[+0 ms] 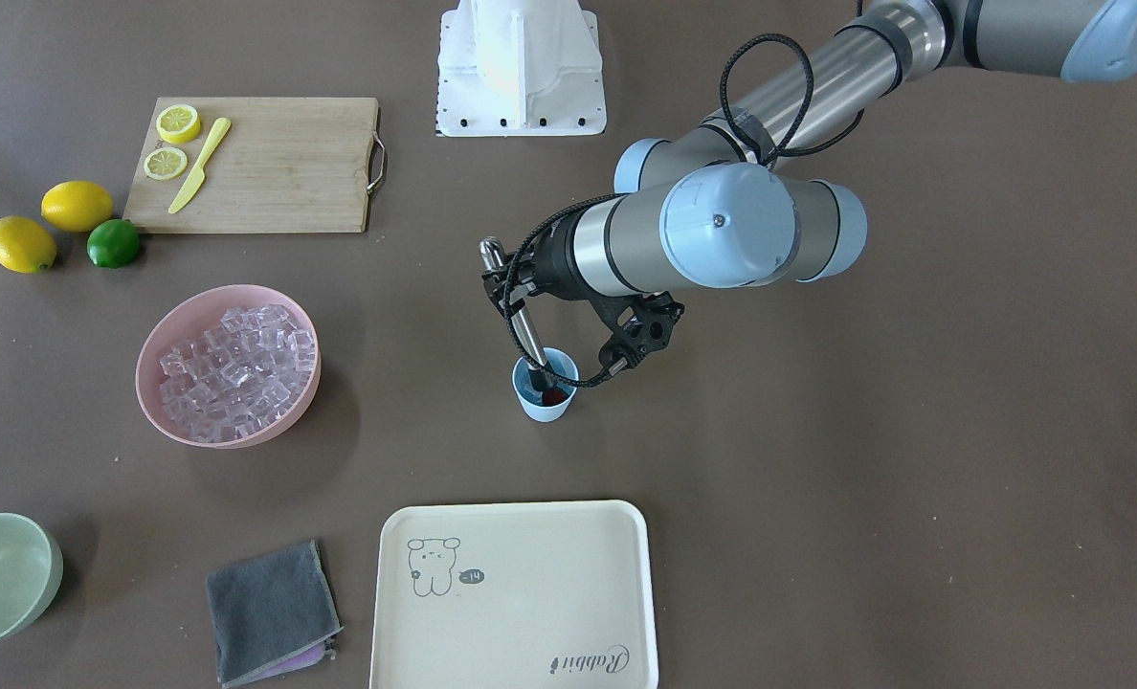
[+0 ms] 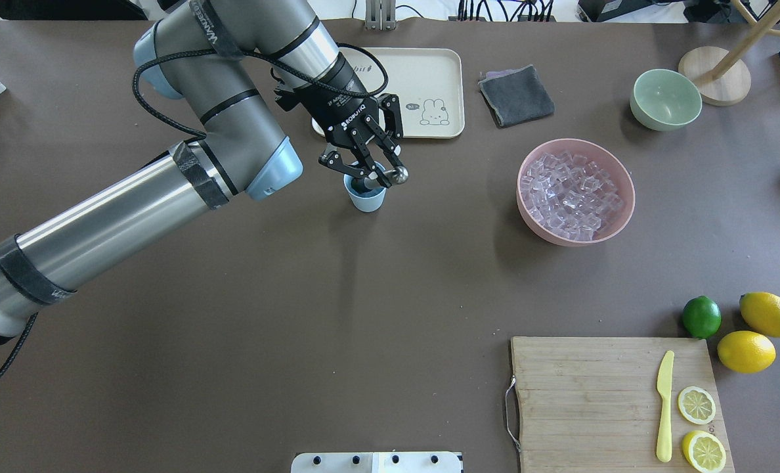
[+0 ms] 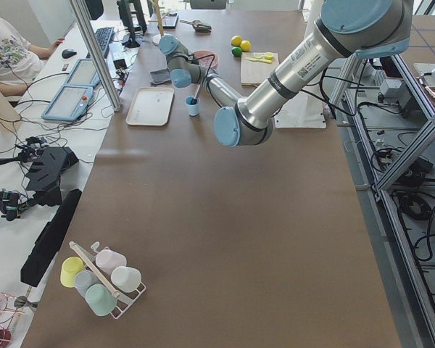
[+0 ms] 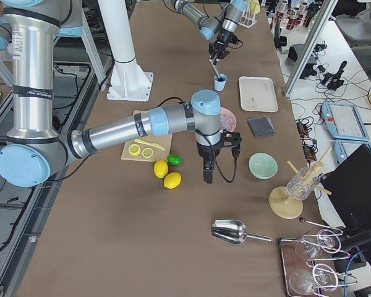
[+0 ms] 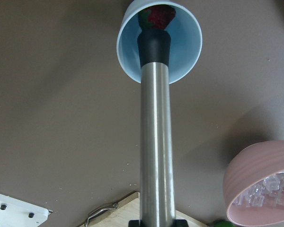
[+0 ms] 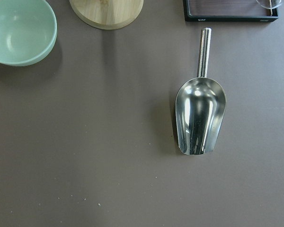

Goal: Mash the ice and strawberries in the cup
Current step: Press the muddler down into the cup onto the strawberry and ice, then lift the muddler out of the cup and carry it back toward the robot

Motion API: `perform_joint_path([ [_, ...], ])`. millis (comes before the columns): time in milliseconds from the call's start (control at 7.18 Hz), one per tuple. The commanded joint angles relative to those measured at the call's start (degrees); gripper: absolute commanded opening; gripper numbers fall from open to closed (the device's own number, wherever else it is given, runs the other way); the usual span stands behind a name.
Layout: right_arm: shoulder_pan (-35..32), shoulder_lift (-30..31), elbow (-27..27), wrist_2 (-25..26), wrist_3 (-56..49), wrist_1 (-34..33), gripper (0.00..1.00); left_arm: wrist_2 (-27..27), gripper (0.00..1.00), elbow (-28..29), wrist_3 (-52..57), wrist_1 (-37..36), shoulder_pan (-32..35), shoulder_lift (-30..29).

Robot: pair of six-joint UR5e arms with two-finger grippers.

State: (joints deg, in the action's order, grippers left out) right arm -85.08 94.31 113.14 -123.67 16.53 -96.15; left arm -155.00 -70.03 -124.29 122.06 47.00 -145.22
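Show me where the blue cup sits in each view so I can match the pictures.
Front-facing: blue cup at centre, under the arm.
Overhead: cup at upper centre.
Exterior left: cup at far end, top centre.
Exterior right: cup at far end, top centre.
Left wrist: cup at top centre, muddler inside.
Right wrist: not in it.
Shared landmark: pink bowl of ice nearby.

Two words were legible.
"Rabbit" stood on the cream tray (image 1: 530, 593); "ROBOTIQ" on the black body of the left gripper (image 2: 377, 175).
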Motion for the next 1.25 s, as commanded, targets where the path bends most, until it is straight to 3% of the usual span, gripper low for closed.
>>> perform_joint_path([
  [0, 0.0, 0.0, -0.2, -0.2, 0.0, 0.0, 0.96, -2.2, 0.0, -3.0, -3.6, -0.1, 3.3, -0.9],
  [278, -0.1, -0.1, 0.2, -1.0, 0.0, 0.0, 0.96, -3.9, 0.0, -6.6, -0.3, 0.1, 8.7, 2.6],
  [557, -0.2, 0.1, 0.2, -1.9, 0.0, -0.2, 0.97, -3.5, 0.0, -7.4, 10.8, 0.3, 12.9, 9.5],
  [1114, -0.1, -0.8, 0.2, -5.6, 0.0, -0.2, 0.97, -2.7, 0.0, -8.4, 34.7, 0.1, 27.6, 23.0],
])
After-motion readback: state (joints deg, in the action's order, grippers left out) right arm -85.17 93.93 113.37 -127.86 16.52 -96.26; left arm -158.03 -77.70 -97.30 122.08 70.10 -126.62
